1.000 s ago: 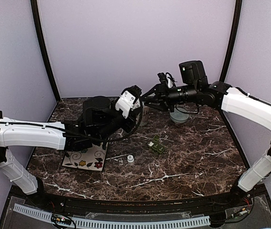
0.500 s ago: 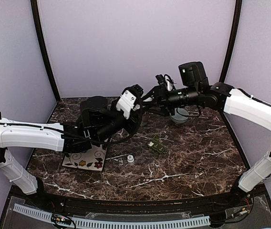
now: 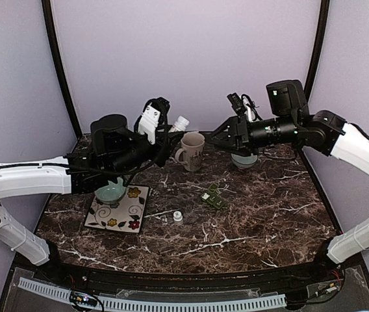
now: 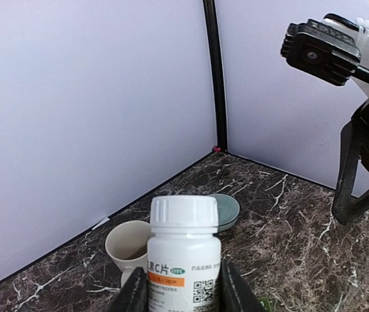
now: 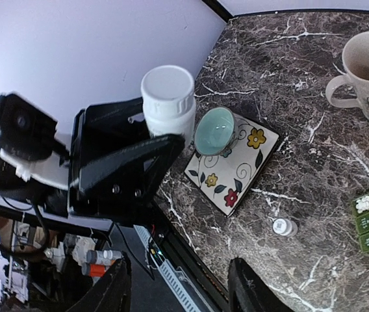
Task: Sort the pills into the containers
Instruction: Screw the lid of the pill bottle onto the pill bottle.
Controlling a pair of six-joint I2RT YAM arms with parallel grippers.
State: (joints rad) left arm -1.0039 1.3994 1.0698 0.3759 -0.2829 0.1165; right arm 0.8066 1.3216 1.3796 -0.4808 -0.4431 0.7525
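The left gripper (image 4: 183,294) grips a white bottle (image 4: 183,240), held up just left of the mug (image 3: 191,151). The right gripper (image 5: 179,286) hangs right of the mug, jaws wide and empty. The pill box (image 3: 214,198) lies on the tabletop (image 3: 269,214) in front of the mug, with pills (image 5: 364,203) in one compartment.

Mug (image 3: 191,151) sits mid-frame; pill box (image 3: 214,199) lower right of it, small white-capped bottle left of the box, bowl (image 3: 110,192) on tile (image 3: 127,218) at left.
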